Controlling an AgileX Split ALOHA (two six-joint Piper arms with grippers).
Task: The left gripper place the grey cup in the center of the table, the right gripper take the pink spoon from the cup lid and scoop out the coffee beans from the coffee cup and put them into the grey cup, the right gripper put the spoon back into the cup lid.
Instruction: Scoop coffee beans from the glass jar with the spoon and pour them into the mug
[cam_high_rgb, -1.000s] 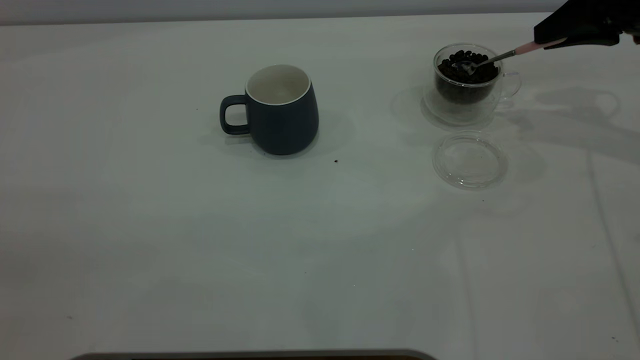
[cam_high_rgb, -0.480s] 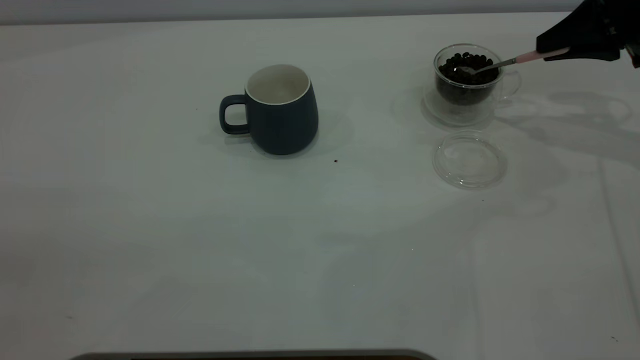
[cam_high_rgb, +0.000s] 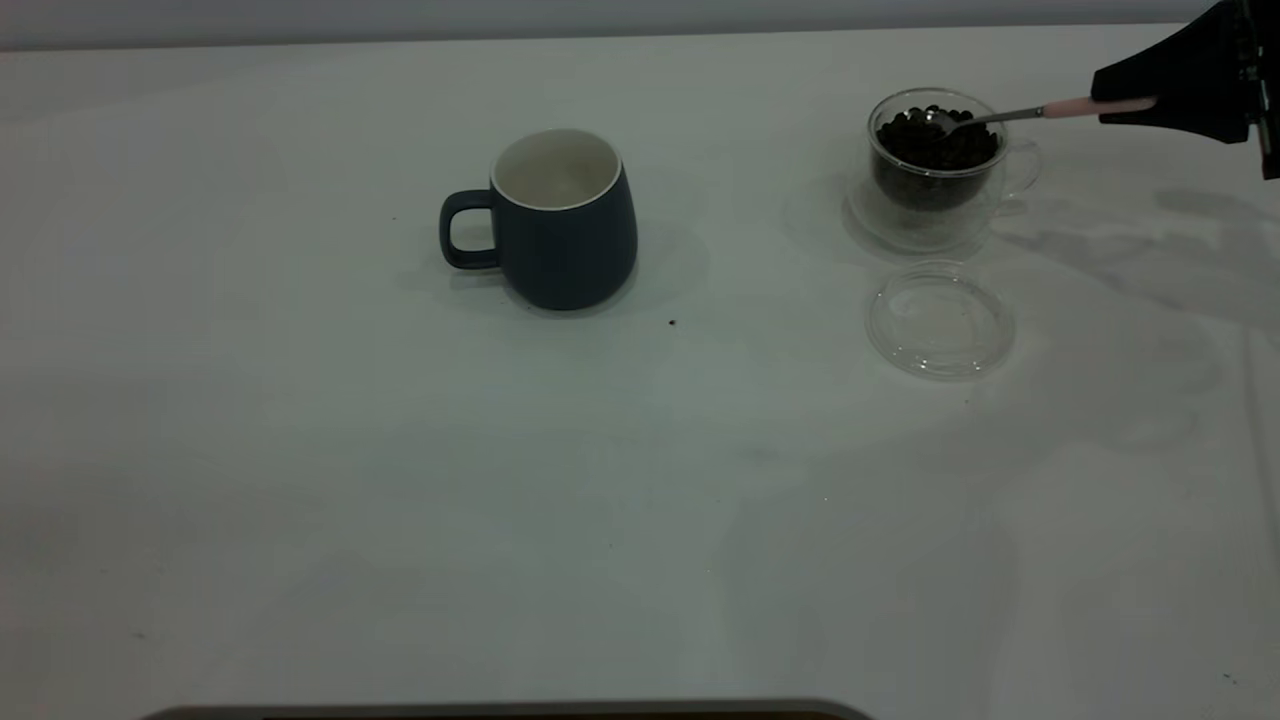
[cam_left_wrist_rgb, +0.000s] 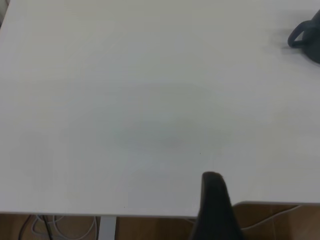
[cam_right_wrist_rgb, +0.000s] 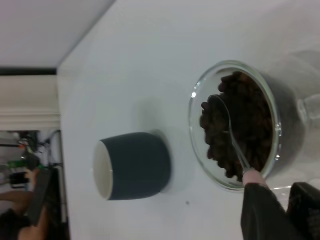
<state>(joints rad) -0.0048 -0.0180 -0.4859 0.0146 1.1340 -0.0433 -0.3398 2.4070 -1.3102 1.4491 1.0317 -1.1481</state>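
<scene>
Scoop in hand: silver-bowled, pink-handled teaspoon clenched by the black right gripper, bowl over dark coffee beans in the clear glass cup.

Spill risk judged on the carry to the blue-grey ceramic mug, well apart at table centre: a tilted bowl would shed beans onto the white tabletop. Rim may be clipped. Clear round lid lies beside the cup. Left gripper is parked at the table edge.

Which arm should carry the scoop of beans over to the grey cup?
Right. The right gripper holds the pink spoon in the coffee cup; the left arm sits far from both cups.
</scene>
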